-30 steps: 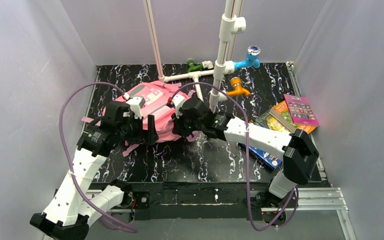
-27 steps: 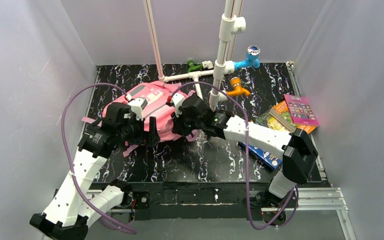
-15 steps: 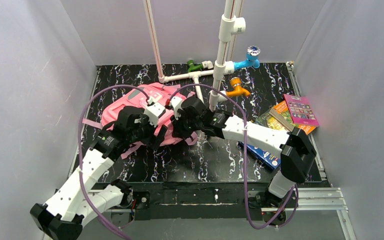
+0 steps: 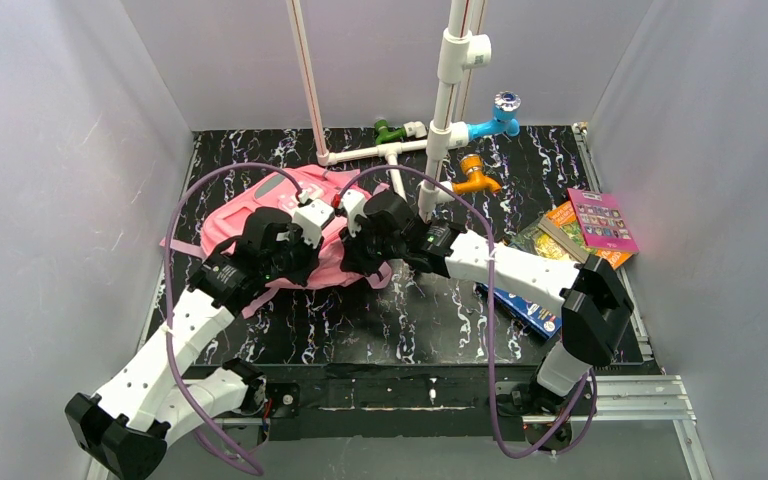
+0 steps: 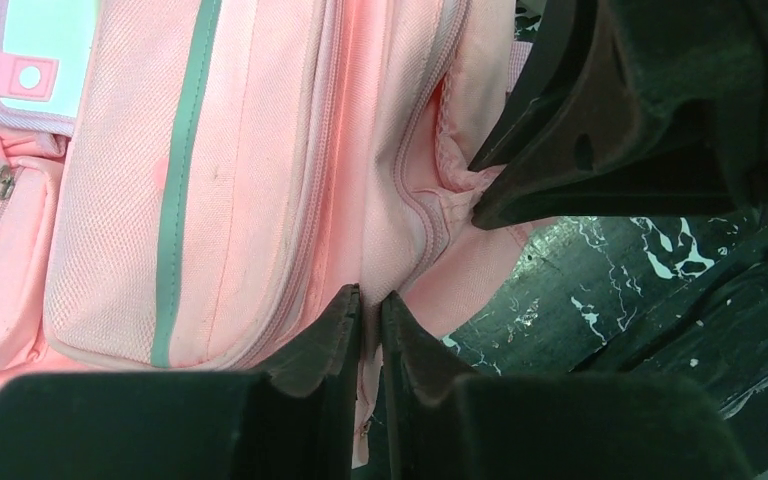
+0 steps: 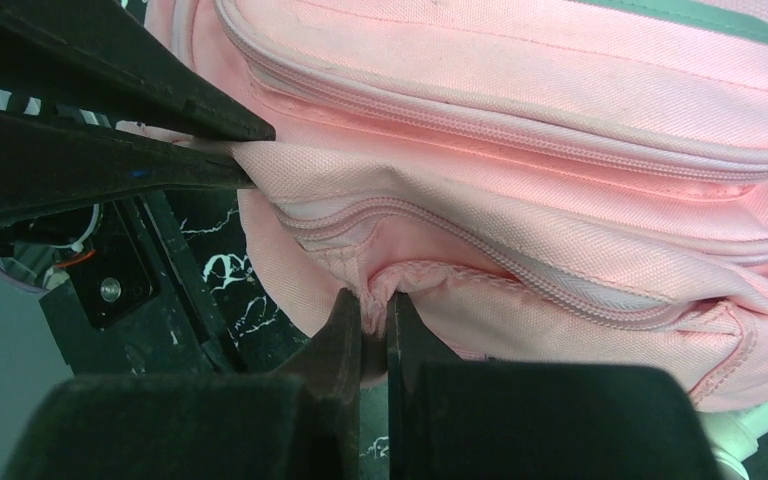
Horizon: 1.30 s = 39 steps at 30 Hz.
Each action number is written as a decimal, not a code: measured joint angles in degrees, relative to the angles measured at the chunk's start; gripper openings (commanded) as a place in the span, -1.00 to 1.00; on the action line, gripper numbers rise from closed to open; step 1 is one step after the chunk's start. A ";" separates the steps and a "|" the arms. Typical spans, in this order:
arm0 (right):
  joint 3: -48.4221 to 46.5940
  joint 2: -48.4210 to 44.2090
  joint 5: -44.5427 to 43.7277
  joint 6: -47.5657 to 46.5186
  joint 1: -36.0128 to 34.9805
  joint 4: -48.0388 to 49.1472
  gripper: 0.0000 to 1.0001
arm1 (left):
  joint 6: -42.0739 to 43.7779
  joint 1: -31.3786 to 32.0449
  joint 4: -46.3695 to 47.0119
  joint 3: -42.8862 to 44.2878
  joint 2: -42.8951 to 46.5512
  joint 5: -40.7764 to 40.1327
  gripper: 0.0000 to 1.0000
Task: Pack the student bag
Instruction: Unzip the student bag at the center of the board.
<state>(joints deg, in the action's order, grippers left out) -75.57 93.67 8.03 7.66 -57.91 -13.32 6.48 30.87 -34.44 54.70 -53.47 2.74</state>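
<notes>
The pink student bag (image 4: 235, 215) lies on the dark table at the left, between both arms. My left gripper (image 4: 312, 262) is shut on a fold of the bag's pink fabric (image 5: 260, 180) at its near edge; the jaws pinch it in the left wrist view. My right gripper (image 4: 352, 262) is shut on a puckered edge of the bag (image 6: 520, 160) beside a zip. The two grippers sit close together on the bag's near right side. Books (image 4: 585, 232) lie in a pile at the right.
White pipes with a blue tap (image 4: 495, 115), an orange tap (image 4: 475, 178) and a green fitting (image 4: 390, 130) stand at the back, just behind the bag. A blue book (image 4: 525, 308) lies under my right arm. Walls close in on both sides.
</notes>
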 measured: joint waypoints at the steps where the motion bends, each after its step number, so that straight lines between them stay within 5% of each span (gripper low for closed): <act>1: 0.00 0.02 0.13 0.20 0.04 0.17 -0.97 | -0.24 0.00 -0.33 0.26 0.00 0.09 -0.91; 9: -1.73 0.02 1.03 1.14 0.04 -0.02 -0.97 | -5.27 -0.13 -4.26 3.39 1.46 0.46 -1.00; 14: -4.79 0.04 1.99 1.14 -0.31 -0.33 -0.65 | -10.73 -0.46 -5.11 3.93 6.75 -0.50 -1.00; 17: -8.04 0.50 0.61 0.61 -0.52 -2.64 -0.28 | -14.32 -0.55 -4.59 4.44 7.78 -0.94 -1.00; 26: -14.56 1.16 -12.28 2.78 -0.63 -10.71 0.37 | -24.35 -0.74 -4.79 14.62 -5.25 -2.05 -1.00; 39: 0.24 -7.89 -22.40 12.22 -18.80 -1.99 0.49 | -26.97 -0.70 -2.03 18.27 -11.37 -0.83 -1.00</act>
<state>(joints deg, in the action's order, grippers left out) -75.33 85.78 -14.37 19.88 -76.71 -15.31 -20.49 30.17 -36.47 72.97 -64.84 1.91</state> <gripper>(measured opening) 0.741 0.053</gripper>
